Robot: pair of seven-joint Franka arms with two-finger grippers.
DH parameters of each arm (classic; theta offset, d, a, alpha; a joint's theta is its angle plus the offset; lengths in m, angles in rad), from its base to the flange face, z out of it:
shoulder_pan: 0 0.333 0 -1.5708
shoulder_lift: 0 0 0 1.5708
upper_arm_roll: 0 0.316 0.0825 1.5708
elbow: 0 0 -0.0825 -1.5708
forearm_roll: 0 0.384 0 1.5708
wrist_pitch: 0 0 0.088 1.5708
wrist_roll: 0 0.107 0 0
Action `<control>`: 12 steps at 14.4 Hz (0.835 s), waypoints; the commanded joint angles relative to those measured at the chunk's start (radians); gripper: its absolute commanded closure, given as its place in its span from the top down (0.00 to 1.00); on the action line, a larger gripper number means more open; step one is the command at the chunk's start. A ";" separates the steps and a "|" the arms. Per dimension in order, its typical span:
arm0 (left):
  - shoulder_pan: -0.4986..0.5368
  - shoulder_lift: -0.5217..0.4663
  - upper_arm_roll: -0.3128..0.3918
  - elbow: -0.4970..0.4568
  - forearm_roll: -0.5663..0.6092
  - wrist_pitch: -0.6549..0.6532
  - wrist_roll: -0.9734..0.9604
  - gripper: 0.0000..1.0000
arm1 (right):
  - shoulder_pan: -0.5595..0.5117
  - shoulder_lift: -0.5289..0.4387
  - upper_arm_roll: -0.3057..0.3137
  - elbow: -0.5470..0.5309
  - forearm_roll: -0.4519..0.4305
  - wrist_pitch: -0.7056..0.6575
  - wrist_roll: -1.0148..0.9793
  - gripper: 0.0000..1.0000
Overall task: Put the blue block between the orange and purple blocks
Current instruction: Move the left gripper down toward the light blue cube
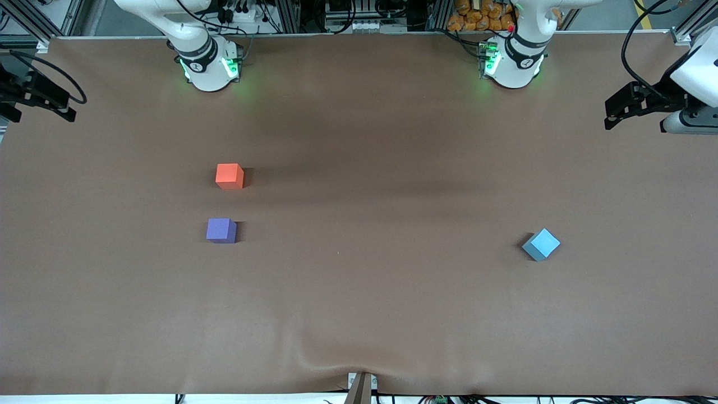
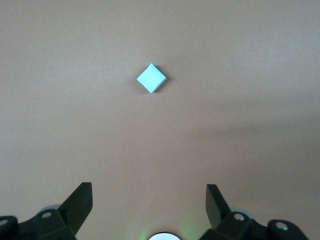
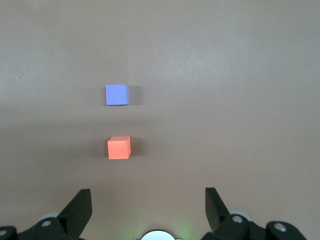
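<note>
Lowest in the front view, and so nearest that camera, the blue block [image 1: 541, 244] is seen on the brown table [image 1: 359, 314] toward the left arm's end, turned corner-on so that its faces sit diagonally. It is touched by nothing. Well apart from it, toward the right arm's end, the purple block [image 1: 221, 230] and the orange block [image 1: 229, 175] are set in a line, the orange one farther from the front camera, with a bare gap left between them.

The blue block is judged to lie closer to the left arm, so the pick would fall to that arm; a wrist turn would probably be needed to meet the block's faces squarely.

The left gripper [image 2: 149, 200] is held high over the table with its jaws spread wide and empty. The right gripper [image 3: 148, 202] is likewise wide open and empty above the orange and purple blocks, where it waits.
</note>
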 commanded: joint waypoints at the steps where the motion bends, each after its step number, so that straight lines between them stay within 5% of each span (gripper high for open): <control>1: 0.009 -0.006 -0.004 0.011 -0.013 -0.018 0.030 1.00 | -0.008 -0.007 0.002 0.001 -0.006 0.000 0.007 1.00; 6: 0.006 0.022 -0.002 0.012 -0.019 0.004 0.050 1.00 | -0.005 -0.004 0.006 -0.009 -0.017 -0.011 0.007 1.00; 12: 0.019 0.167 0.005 0.003 -0.015 0.082 0.075 1.00 | 0.001 -0.002 0.006 -0.009 -0.015 -0.017 0.007 1.00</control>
